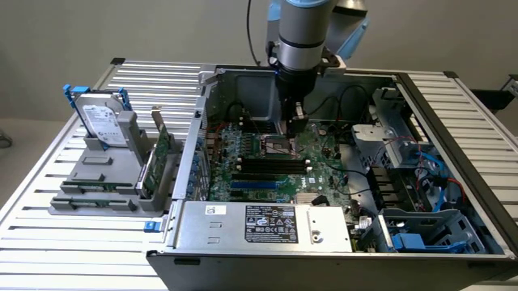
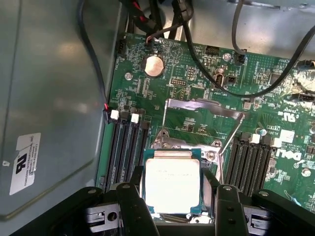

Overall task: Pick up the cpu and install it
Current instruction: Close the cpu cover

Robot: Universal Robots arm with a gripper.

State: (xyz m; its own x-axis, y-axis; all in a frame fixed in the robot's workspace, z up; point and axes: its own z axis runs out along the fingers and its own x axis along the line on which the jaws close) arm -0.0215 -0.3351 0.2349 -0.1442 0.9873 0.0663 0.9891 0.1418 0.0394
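The cpu (image 2: pixel 172 184), a flat square chip with a pale silvery top and a thin green rim, sits between my gripper's (image 2: pixel 173 178) two black fingers (image 2: pixel 132 201), which are shut on its opposite sides. It hangs level just over the metal-framed socket (image 2: pixel 170 142) of the green motherboard (image 2: pixel 197 64). The socket's silver load plate (image 2: pixel 202 107) stands flipped up behind it, and its thin lever (image 2: pixel 230 140) is raised. In the exterior view my gripper (image 1: pixel 295 124) reaches straight down into the open computer case, right above the socket (image 1: pixel 279 145).
Black memory slots (image 2: pixel 125 147) flank the socket on both sides. Black cables (image 2: pixel 211 64) cross the board beyond it, near a coin battery (image 2: pixel 153 65). The case wall (image 2: pixel 49 98) is close by. A hard drive (image 1: pixel 104 124) stands in a grey rack outside the case, and a power supply (image 1: pixel 267 225) fills the front.
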